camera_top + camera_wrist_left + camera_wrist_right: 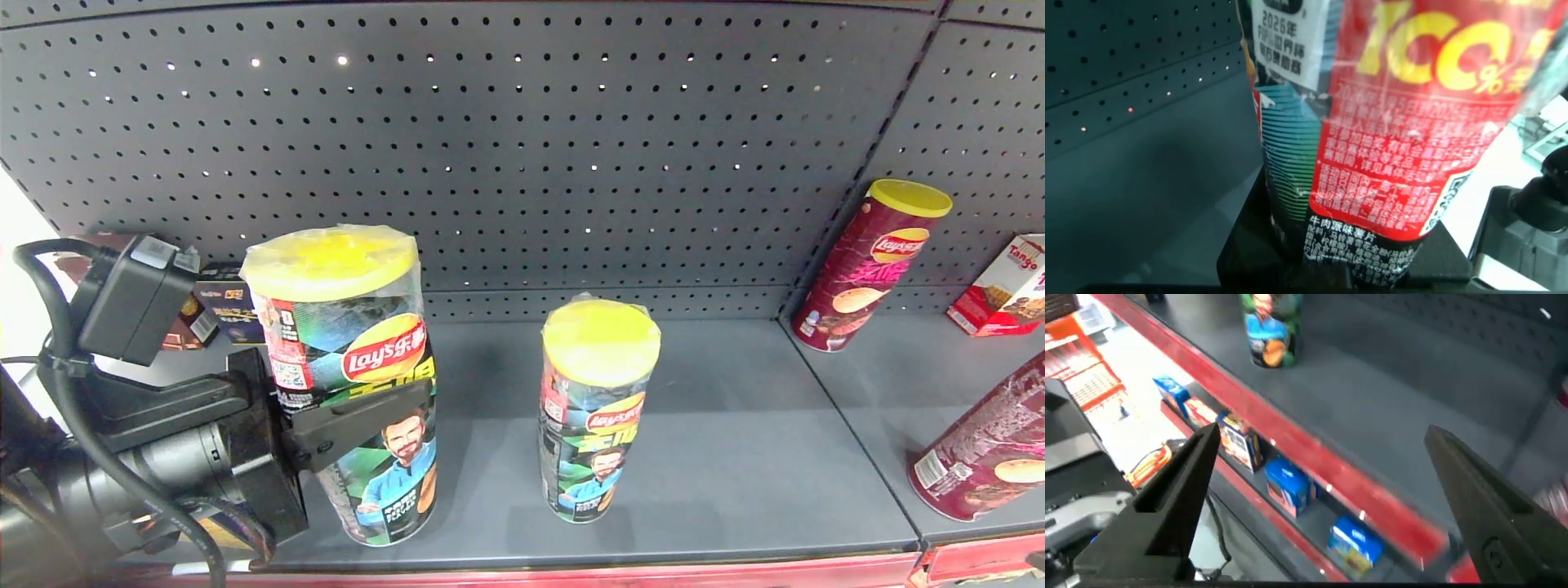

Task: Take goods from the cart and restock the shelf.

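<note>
My left tool (pixel 363 412) is clamped around the tall yellow-lidded, plastic-wrapped chip can (pixel 343 327) at the lower left of the head frame. The can's base sits at or just over the grey metal shelf (pixel 735 457), near a matching can (pixel 598 408) standing at centre. I judge this the placing step: next I settle it flat, then release. My right tool (pixel 1323 437) gapes wide, empty.

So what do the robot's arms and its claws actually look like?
The grippers are matte black. The left arm has a rounded, tube-like wrist ending in a boxy block. The left gripper has flat, bar-like fingers. A small black box with a pale sticker sits on top, with thick black cables tied alongside. The right gripper has broad, wedge-shaped fingers.
</note>
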Robot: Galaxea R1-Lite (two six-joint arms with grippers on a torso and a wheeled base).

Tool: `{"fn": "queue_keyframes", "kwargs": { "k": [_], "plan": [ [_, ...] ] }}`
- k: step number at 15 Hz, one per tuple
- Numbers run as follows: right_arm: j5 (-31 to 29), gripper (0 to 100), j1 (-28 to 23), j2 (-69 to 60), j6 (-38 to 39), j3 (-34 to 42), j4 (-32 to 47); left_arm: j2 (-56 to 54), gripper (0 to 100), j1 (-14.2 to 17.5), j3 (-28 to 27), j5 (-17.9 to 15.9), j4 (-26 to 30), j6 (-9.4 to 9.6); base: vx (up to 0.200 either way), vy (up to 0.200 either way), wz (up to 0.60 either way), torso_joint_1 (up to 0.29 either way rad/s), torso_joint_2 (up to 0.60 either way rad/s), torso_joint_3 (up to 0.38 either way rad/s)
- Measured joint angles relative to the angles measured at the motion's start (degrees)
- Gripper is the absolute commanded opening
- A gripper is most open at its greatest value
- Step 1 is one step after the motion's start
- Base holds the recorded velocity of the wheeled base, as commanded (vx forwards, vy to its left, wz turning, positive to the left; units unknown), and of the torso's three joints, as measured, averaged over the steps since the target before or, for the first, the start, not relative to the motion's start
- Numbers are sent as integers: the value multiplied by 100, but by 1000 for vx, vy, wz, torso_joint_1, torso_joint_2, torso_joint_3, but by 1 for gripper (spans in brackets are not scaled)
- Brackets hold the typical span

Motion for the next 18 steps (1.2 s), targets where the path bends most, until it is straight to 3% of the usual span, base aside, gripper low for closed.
{"fn": "queue_keyframes", "kwargs": {
  "k": [4, 6, 9, 11, 13, 15, 18],
  "plan": [
    [-859, 100, -151, -1701, 466, 339, 1663, 0, 0, 13, 30, 7, 5, 57, 0, 0, 0, 0, 0, 0],
    [-1091, 100, -358, -2127, 885, 397, 1762, -9, 0, 22, 71, 22, 9, 60, 0, 0, 0, 0, 0, 0],
    [-1517, 100, -756, -2370, 805, 424, 1742, -55, 0, 24, 193, 55, 5, 84, 0, 0, 0, 0, 0, 0],
    [-1740, 100, -1084, -2403, 789, 424, 1744, -127, 0, 29, 289, 55, 40, 196, 0, 0, 0, 0, 0, 0],
    [-1941, 100, -1602, -2394, 795, 424, 1712, -179, 0, 11, 405, -6, 41, 218, 0, 0, 0, 0, 0, 0],
    [-2539, 100, -1734, -2381, 731, 438, 1657, -204, 0, -39, 438, -126, 27, 219, 0, 0, 0, 0, 0, 0],
    [-2587, 100, -1938, -2166, 714, 444, 1652, -221, 0, -80, 421, -328, -2, 218, 0, 0, 0, 0, 0, 0]
  ]
}}
